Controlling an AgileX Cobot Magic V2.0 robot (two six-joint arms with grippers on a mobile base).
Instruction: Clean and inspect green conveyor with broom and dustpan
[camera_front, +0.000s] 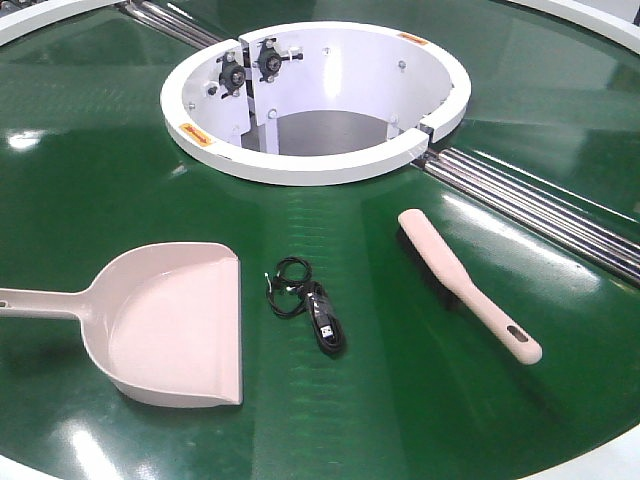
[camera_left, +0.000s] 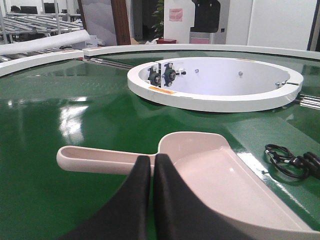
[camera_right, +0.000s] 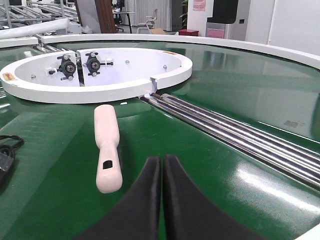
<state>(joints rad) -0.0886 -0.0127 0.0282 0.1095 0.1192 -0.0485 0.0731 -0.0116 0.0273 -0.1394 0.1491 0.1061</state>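
First, both shut, empty hands must open: left hand (camera_left: 152, 159) squarely over the handle of the dustpan (camera_left: 220, 170) just ahead, right hand (camera_right: 162, 160) over the broom (camera_right: 106, 142) lying on the green conveyor (camera_front: 90, 180).

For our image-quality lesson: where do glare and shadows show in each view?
Front view: white glare spots on the conveyor, soft shadow beside the dustpan. Left wrist view: a bright reflection at left, shadow under the dustpan's handle. Right wrist view: highlights streak the rails.
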